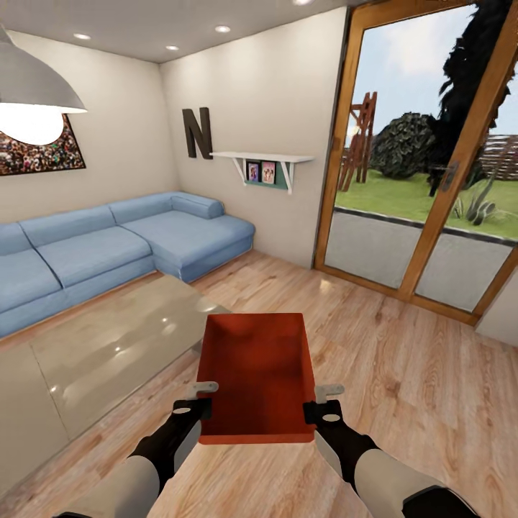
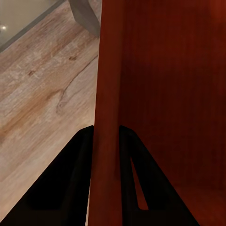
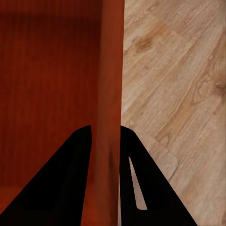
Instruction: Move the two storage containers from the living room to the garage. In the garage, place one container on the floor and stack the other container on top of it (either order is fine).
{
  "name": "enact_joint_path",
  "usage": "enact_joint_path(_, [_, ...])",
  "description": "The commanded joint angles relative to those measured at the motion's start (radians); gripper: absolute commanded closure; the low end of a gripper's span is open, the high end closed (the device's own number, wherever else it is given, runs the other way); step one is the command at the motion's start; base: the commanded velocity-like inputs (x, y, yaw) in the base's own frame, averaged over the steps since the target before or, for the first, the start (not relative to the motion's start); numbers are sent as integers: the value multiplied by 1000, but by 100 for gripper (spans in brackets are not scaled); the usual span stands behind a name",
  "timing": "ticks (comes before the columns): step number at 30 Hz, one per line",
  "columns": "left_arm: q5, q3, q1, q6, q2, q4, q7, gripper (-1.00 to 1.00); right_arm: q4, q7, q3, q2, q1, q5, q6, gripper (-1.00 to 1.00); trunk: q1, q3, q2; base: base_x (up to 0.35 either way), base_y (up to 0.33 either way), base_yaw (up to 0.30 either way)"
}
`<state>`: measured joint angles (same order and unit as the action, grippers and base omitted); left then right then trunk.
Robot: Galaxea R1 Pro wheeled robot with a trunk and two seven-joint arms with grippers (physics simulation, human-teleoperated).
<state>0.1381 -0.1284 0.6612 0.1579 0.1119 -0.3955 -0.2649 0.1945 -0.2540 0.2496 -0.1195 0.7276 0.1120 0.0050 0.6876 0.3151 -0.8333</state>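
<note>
1. 1 orange-red storage container (image 1: pixel 255 374) is held up in front of the robot, above the light wood plank floor (image 1: pixel 403 374) of the living room, its open top facing up and its long axis running away from the robot.
2. The left gripper (image 1: pixel 203 398) pinches the container's left wall near the near corner. In the left wrist view the 2 dark fingers (image 2: pixel 70 179) sit on either side of the thin red wall (image 2: pixel 107 117), 1 outside and 1 inside the box, both pressed against it with no gap showing.
3. The right gripper (image 1: pixel 321 400) clamps the right wall in the same way. In the right wrist view its fingers (image 3: pixel 70 179) straddle the wall (image 3: pixel 110 94), closed down to the wall's thickness.
4. Both pincers are therefore nearly closed, opened only as wide as the container wall they grip.
5. The inside of the container looks plain and bare in both wrist views.
6. Just beyond and left of the container lies a low glass-topped table (image 1: pixel 108 345); the box's far left corner overlaps the table's edge in the head view.
7. A blue corner sofa (image 1: pixel 108 244) stands along the left walls, well apart from the container.
8. Wood-framed glass doors (image 1: pixel 424 158) stand at the right, with lawn and bushes beyond.
9. A white wall shelf (image 1: pixel 262 160) and a dark letter N (image 1: pixel 196 132) hang on the far wall; a pendant lamp (image 1: pixel 32 90) hangs at the upper left.
</note>
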Motion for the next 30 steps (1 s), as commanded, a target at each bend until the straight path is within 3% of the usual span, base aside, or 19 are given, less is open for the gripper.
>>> enact_joint_path(1, [34,-2,0,5,0,1,-13,100,3,-30,-18,0,1,-9,-53,100,0,0,-1,0,0,0])
enact_joint_path(30, [34,-2,0,5,0,0,-13,100,3,-28,-18,0,1,-9,-53,100,0,-46,-1,0,0,0])
